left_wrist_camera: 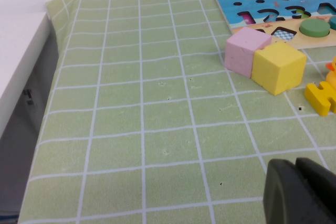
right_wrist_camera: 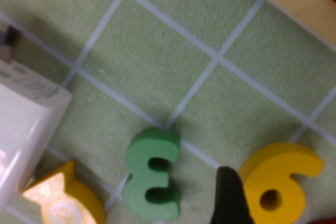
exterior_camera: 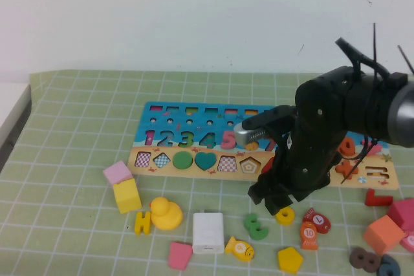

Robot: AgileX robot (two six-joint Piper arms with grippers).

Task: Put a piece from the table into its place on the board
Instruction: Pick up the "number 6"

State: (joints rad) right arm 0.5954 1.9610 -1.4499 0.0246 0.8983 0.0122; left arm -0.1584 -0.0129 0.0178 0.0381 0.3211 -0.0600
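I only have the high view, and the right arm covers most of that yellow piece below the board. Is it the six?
Observer: Yes. The right wrist view shows the whole 6 lying flat on the mat, with the right end effector right next to it.
Operator: Is the green 3 touching it?
Observer: No. The green 3 lies beside it, with a strip of mat showing between them.
Operator: Where is the left end effector? I don't see it.
Observer: The left wrist view shows the left end effector over bare mat, short of the pink cube and yellow cube.
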